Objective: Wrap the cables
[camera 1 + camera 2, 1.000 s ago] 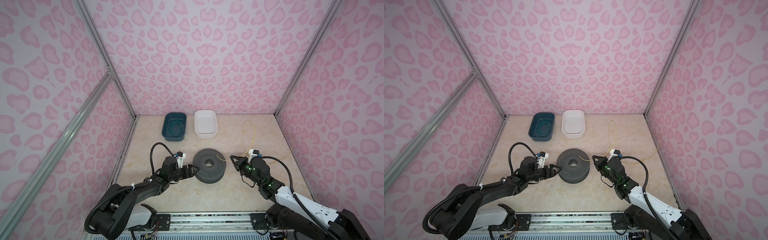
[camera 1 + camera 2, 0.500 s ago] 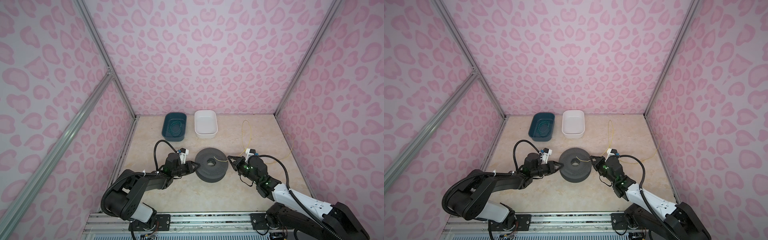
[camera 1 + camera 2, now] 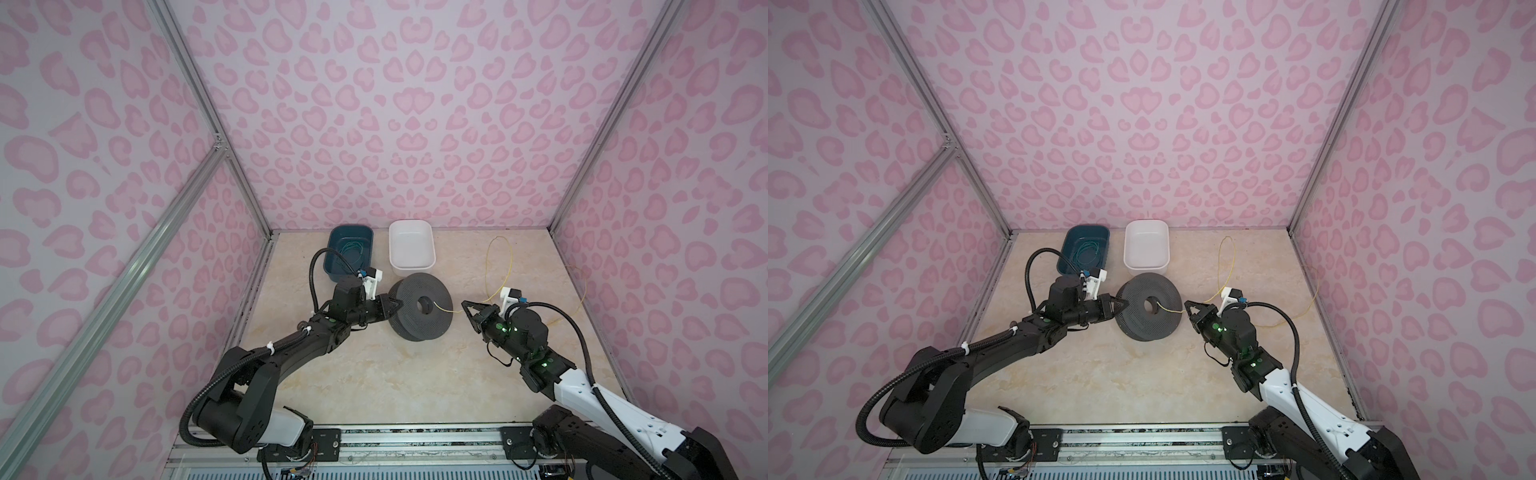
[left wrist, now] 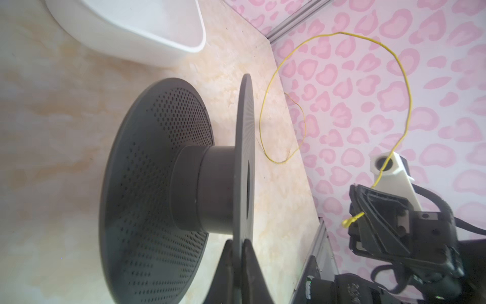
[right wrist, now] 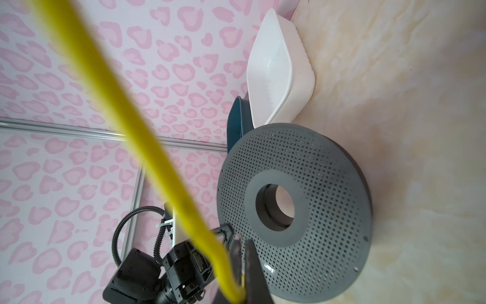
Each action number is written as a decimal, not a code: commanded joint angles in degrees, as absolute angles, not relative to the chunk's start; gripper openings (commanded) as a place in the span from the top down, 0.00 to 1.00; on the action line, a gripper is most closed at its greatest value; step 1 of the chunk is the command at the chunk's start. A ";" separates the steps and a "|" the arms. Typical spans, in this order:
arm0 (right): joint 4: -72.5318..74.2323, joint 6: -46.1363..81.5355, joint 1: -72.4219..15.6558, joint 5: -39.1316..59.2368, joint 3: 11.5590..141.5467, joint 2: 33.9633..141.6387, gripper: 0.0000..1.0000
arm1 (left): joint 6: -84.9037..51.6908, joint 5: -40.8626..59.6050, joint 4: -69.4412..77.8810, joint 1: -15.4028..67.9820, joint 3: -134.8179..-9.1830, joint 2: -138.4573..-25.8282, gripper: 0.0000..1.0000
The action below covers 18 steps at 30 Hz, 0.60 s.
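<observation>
A dark grey perforated spool (image 3: pixel 422 305) (image 3: pixel 1148 307) stands tilted on the floor, its hub hole facing right. My left gripper (image 3: pixel 395 305) (image 4: pixel 238 240) is shut on the rim of its thin flange (image 4: pixel 244 131). The yellow cable (image 3: pixel 488 259) (image 4: pixel 339 33) (image 5: pixel 147 150) arcs up in a loop behind the right arm and trails off toward the right wall. My right gripper (image 3: pixel 467 305) (image 5: pixel 243 242) is shut on it near its end, just right of the spool (image 5: pixel 315 184). A short yellow tip pokes out toward the hub hole.
A dark teal bin (image 3: pixel 330 266) holding a coil of green cable and a white empty bin (image 3: pixel 432 257) stand side by side at the back, just behind the spool. Pink patterned walls close in on the left, the back and the right.
My left gripper has reached in and shut on the spool's flange. The spool, which lay flat, now sits tilted and slightly farther back. The right gripper rose a little with the cable.
</observation>
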<state>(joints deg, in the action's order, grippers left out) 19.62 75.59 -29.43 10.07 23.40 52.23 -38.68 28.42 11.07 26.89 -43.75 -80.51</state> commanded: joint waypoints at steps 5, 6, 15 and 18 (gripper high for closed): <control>15.57 71.74 -26.99 12.27 26.48 50.98 1.00 | -19.91 8.34 -22.86 30.90 -57.78 -75.94 0.97; 14.63 70.99 -26.42 12.30 27.26 50.60 1.00 | -17.81 5.64 -25.49 32.08 -59.58 -75.92 0.97; 11.60 70.47 -22.58 13.25 27.47 47.87 1.00 | -11.05 -10.37 -32.49 44.00 -66.14 -77.96 0.97; 10.47 69.53 -21.89 13.93 27.75 46.99 1.00 | -6.60 -12.56 -30.28 49.07 -65.58 -78.04 0.97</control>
<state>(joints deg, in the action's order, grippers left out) 11.38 70.94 -22.28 13.21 27.68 47.59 -12.38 -7.38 -31.75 46.30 -65.10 -77.80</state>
